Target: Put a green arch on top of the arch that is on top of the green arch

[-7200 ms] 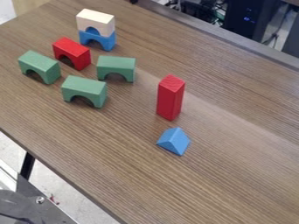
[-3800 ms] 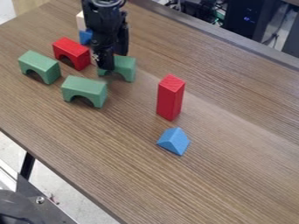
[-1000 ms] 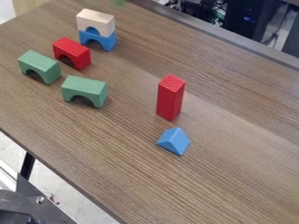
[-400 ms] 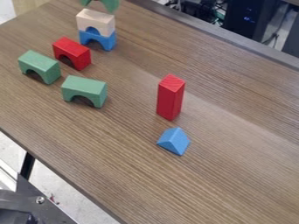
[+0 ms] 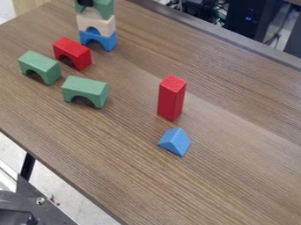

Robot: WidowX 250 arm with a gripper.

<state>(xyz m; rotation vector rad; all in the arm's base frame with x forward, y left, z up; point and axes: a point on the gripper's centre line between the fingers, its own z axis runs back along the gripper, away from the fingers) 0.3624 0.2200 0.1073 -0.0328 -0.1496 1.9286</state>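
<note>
Green arch [image 5: 104,9]: cropped by top edge, above the pale arch [image 5: 107,27]; contact unclear.
Blue arch [image 5: 110,41]: beneath the pale arch.
Gripper [image 5: 86,2]: black sliver against the green arch; open or closed, cannot tell.

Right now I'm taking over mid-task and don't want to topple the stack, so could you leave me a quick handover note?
Gripper: at the top edge of the view, against the upper green arch; I cannot tell whether it has let go.
Stack: blue arch at the bottom (not green, as the task says), pale arch on it, upper green arch over that.
Done: green arch brought to the stack.
Left: check that it is seated, release if held, then back away gently. The two green arches on the table look like spares.
</note>
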